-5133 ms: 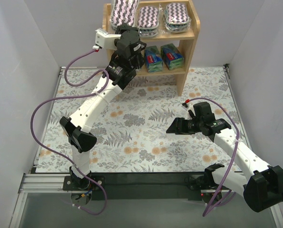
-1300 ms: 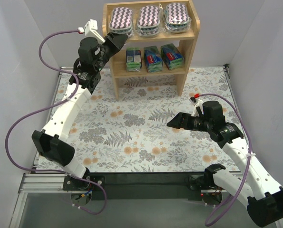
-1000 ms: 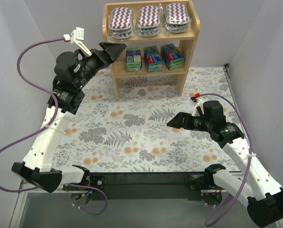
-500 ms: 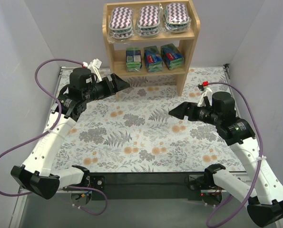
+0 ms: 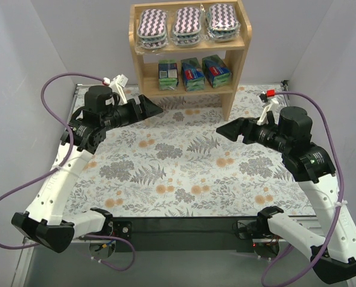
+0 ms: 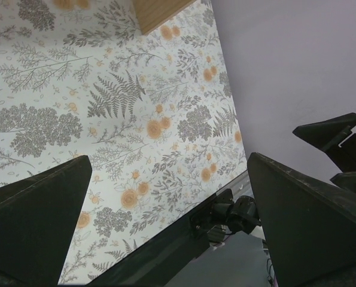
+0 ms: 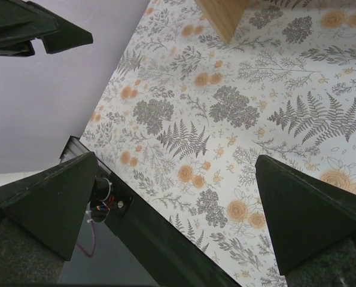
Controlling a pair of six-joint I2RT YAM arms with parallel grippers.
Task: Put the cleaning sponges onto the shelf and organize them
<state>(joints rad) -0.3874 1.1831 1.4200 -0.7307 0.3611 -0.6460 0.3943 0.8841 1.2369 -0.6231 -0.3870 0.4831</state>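
Left gripper (image 5: 154,107) had retracted from the shelf (image 5: 228,89); it and right gripper (image 5: 225,128) stood spread, empty. Sponges (image 5: 186,24) apparently all shelved.

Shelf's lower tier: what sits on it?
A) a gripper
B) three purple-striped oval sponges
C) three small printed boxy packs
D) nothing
C: three printed packs stand side by side on the lower tier of the shelf, while the striped oval sponges lie on top.

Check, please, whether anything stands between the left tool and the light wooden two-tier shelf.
Nothing visible does. The open left tool hangs close by the light wooden two-tier shelf, at its left side, with only the floral-patterned table mat below. It holds nothing.
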